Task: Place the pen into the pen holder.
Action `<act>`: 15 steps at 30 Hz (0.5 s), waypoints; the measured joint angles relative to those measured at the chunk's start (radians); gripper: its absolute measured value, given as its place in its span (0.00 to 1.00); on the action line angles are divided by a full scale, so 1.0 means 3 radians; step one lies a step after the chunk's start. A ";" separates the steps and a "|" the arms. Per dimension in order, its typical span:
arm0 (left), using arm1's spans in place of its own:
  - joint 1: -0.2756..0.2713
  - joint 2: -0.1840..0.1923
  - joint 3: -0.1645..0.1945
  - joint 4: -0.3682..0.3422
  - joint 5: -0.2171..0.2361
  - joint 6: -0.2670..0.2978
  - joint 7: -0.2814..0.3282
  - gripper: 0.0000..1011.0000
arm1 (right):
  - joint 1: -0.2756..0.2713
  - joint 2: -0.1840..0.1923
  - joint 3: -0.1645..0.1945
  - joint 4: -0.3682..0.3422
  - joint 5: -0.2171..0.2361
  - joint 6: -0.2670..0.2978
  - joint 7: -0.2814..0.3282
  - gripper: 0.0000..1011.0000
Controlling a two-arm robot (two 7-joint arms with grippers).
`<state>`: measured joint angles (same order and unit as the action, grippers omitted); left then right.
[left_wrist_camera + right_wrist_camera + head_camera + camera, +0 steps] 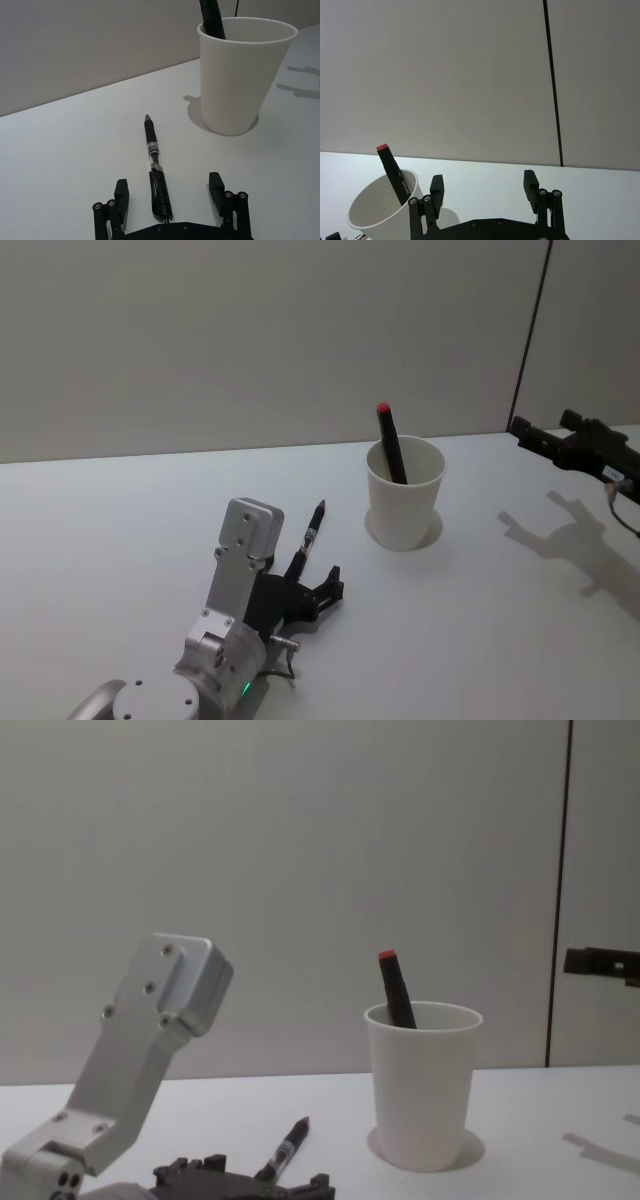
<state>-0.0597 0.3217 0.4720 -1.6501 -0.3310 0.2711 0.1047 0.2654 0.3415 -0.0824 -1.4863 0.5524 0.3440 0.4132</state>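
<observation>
Left pincer (pixel 168 182), spread wide and empty, is set astride the pen (pixel 152 150) for grasping; closing is needed next. Right pincer (pixel 484 179) is parked, open.

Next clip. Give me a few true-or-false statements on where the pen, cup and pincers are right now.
1. The pen lies on the table between the open fingers of the left pincer. True.
2. The pen holder is empty. False: a red-capped marker leans inside it.
3. The right pincer grips the pen. False: it is open, holding nothing, in the air to the pen holder's right.
4. The pen holder stands upright. True.
</observation>
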 joint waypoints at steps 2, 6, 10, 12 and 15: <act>0.0001 -0.0004 0.0000 -0.0001 0.0017 0.0013 -0.0007 0.99 | 0.0000 0.0000 0.0000 0.0000 0.0000 0.0000 0.0000 0.99; 0.0001 -0.0008 0.0000 -0.0004 0.0035 0.0024 -0.0014 0.99 | 0.0000 0.0000 0.0000 0.0000 0.0000 0.0000 0.0000 0.99; 0.0003 -0.0013 0.0001 -0.0006 0.0057 0.0041 -0.0022 0.99 | 0.0000 0.0000 0.0000 0.0000 0.0000 0.0000 0.0000 0.99; 0.0003 -0.0014 0.0001 -0.0007 0.0062 0.0044 -0.0023 0.98 | 0.0000 0.0000 0.0000 0.0000 0.0000 0.0000 0.0000 0.99; 0.0004 -0.0016 0.0002 -0.0009 0.0069 0.0050 -0.0026 0.92 | 0.0000 0.0000 0.0000 0.0000 0.0000 0.0000 0.0000 0.99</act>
<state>-0.0584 0.3169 0.4725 -1.6527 -0.3103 0.2861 0.0969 0.2655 0.3415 -0.0824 -1.4863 0.5524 0.3440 0.4132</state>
